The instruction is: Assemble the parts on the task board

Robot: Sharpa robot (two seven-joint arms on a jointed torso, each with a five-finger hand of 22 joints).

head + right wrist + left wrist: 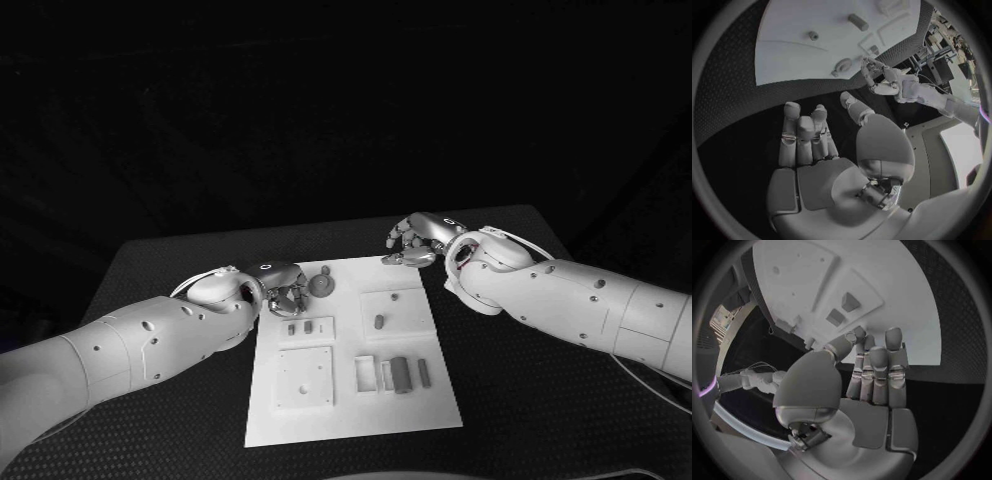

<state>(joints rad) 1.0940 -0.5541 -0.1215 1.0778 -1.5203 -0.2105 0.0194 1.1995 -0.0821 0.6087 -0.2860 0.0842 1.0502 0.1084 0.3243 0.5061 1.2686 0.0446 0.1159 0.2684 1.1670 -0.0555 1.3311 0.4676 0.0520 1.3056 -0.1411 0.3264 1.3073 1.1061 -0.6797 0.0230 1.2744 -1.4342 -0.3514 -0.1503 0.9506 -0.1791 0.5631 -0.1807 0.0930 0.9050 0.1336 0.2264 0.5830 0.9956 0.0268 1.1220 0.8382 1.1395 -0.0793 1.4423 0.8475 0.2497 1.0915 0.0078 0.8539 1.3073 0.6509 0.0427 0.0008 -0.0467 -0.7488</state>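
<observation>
Evidently I've barely started: parts (404, 373) lie loose on the task board (353, 425); left hand (280, 292) is closed, seemingly on something, and right hand (415, 243) hovers with fingers released, grasping nothing.

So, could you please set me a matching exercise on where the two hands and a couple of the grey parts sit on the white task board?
Things:
1. silver left hand
2. silver right hand
3. small dark grey peg
4. row of grey rectangular blocks

Places:
A. near right part of the white task board
B. at the board's far right corner
C. at the board's left edge, beside the round grey part
D. on the raised square plate in the board's right half

Pairs: 1-C, 2-B, 3-D, 4-A
</observation>
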